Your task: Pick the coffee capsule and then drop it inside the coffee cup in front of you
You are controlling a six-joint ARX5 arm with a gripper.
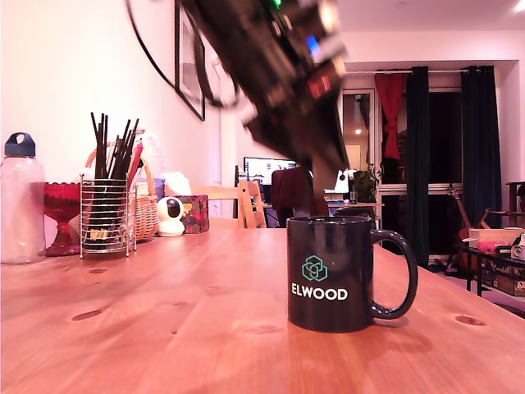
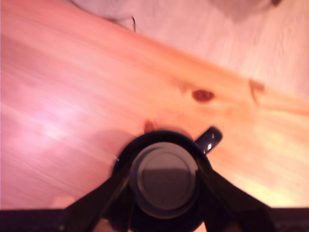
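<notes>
Presently the coffee capsule sits clamped between my two fingers, its round face turned to the wrist camera and almost filling the dark mouth of the coffee cup directly beneath it. My claw is closed on the capsule from both sides; I judge the grip is kept only so that the pod lines up over the opening before release.

The wrist view confirms the alignment: capsule and rim lie concentric or nearly so, with bare worktop all around. It cannot show height above the rim.

The exterior view supplies that. My arm slants down, blurred, and the claw ends just above the coffee cup, which stands upright on the worktop, handle to the exterior view's right. The capsule itself cannot be made out there.

Well apart, at the exterior view's left, stand a bottle, a red glass bowl and a wire holder of dark sticks. None obstructs the drop.
</notes>
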